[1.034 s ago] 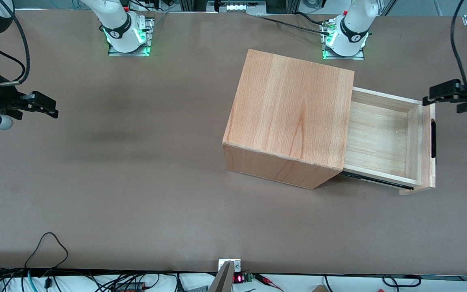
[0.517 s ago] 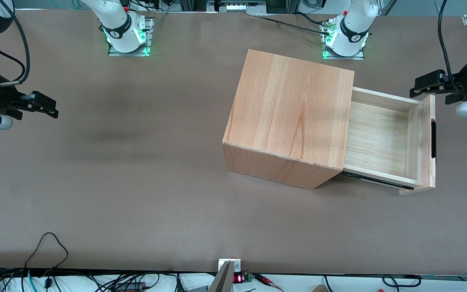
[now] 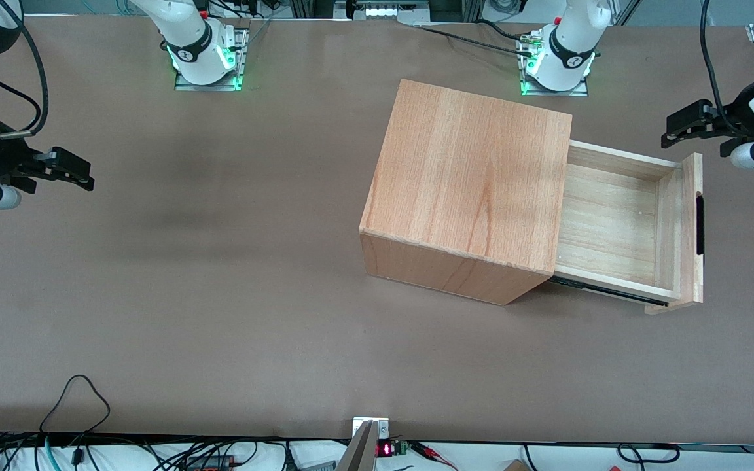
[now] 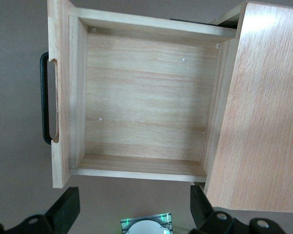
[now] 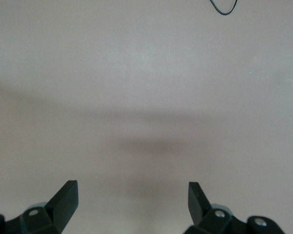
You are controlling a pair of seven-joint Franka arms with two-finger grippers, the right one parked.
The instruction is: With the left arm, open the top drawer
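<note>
Hovering above the pulled-out top drawer point(image 3: 619, 222), the left arm's gripper point(image 3: 678, 129) gapes wide, holding nothing.

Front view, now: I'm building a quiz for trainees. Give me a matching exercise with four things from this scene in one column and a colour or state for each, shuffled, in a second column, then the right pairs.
Things:
1. top drawer
2. handle
3. left arm's pincer
4. table

States or colours:
A. brown
B. open, holding nothing, above the table near the drawer front's corner that is farther from the front camera
C. pulled out, nothing inside
D. black, oblong

Pairs: 1-C, 2-D, 3-B, 4-A
</note>
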